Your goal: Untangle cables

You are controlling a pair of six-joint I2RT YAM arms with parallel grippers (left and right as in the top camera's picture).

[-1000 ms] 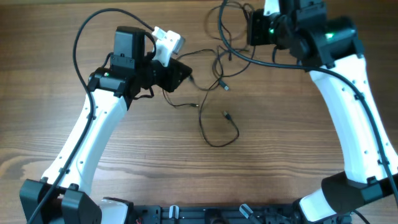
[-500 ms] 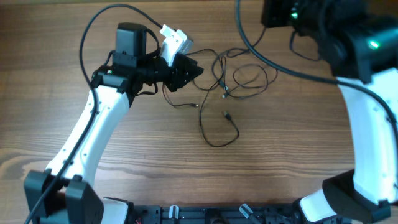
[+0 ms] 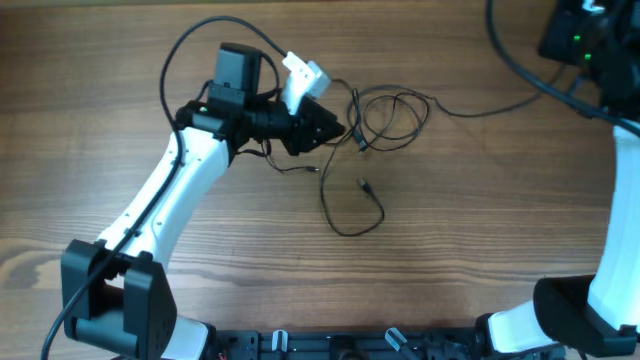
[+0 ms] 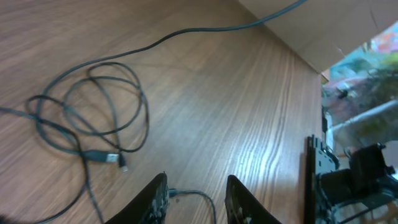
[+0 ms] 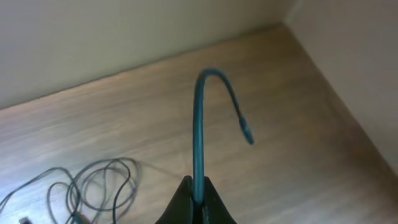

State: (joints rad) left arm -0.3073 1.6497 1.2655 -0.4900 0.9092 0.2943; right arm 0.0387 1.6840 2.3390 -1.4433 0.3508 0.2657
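- Evidently your right arm (image 3: 610,150) had swung out of the middle of the tabletop (image 3: 480,260) to the far right corner within the last second. Its jaws were pressed together on one end of the cables (image 3: 390,115).
- That pull had drawn a long strand (image 3: 470,112) out of the heap. It ran from the loops across the wood toward the right arm. In the right wrist view its short free tail arched up from the jaws and ended in a small plug (image 5: 247,135).
- The heap itself had slid down and away from the back edge and opened into a few loose rings. They lay just beside the left arm (image 3: 180,190), with a plug (image 4: 106,157) at their near side.
- Your left arm had crept to the right, up to those rings. Its jaws stood spread and gripped nothing, though a thin wire (image 4: 189,195) passed on the wood between them.
- The lower loop (image 3: 352,215) and its plug (image 3: 365,185) had not stirred.
- You had freed one end, I judge, but the rings were still crossed over each other. More pulling would likely drag the whole bundle unless the left jaws pinned it.
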